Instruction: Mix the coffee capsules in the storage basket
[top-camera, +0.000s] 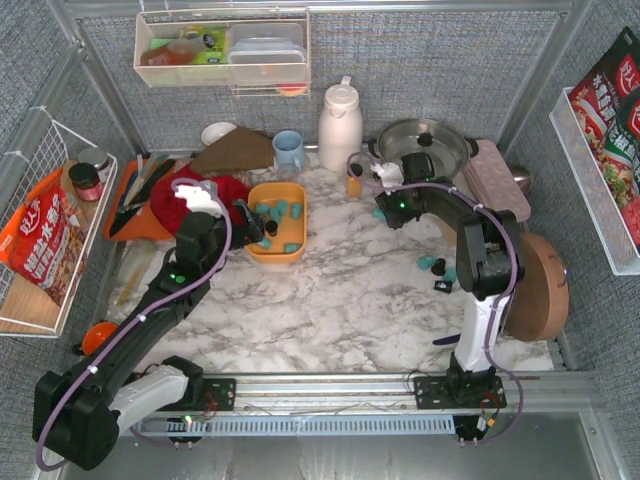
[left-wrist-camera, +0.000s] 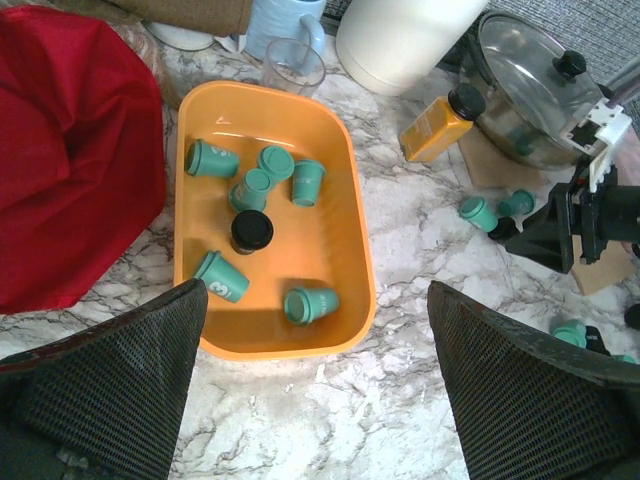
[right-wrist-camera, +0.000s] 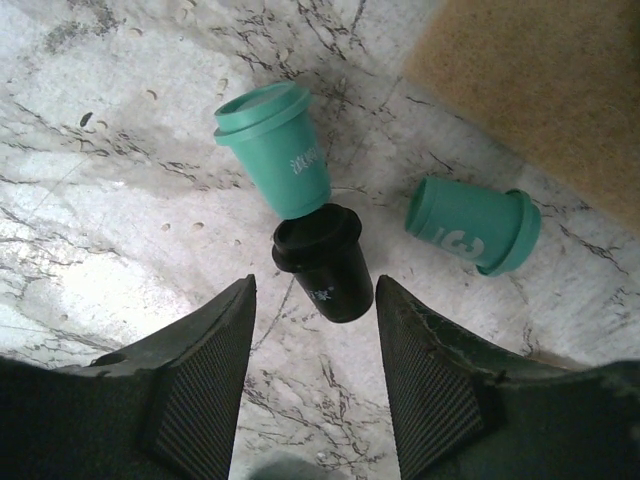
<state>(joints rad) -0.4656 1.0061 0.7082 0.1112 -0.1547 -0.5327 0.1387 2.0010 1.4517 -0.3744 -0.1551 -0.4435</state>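
The orange storage basket (left-wrist-camera: 345, 165) (top-camera: 292, 192) holds several teal coffee capsules (left-wrist-camera: 212, 158) and one black capsule (left-wrist-camera: 251, 231). My left gripper (left-wrist-camera: 318, 305) (top-camera: 252, 222) hovers open over the basket's near left edge, with nothing between its fingers. On the marble to the right, a black capsule (right-wrist-camera: 325, 262) lies against a teal capsule (right-wrist-camera: 275, 150), and another teal capsule (right-wrist-camera: 472, 224) lies on its side. My right gripper (right-wrist-camera: 315, 290) (top-camera: 385, 207) is open just above the table. The black capsule's base reaches between its fingertips without touching them. More loose capsules (top-camera: 432, 264) lie nearer the right arm.
A red cloth (left-wrist-camera: 70, 150) lies left of the basket. Behind it are a glass (left-wrist-camera: 293, 68), a blue mug (top-camera: 289, 150) and a white jug (top-camera: 340, 125). An amber bottle (left-wrist-camera: 440, 128), a lidded pot (left-wrist-camera: 520, 90), a pink egg tray (top-camera: 500, 175) and a round wooden board (top-camera: 540, 285) crowd the right.
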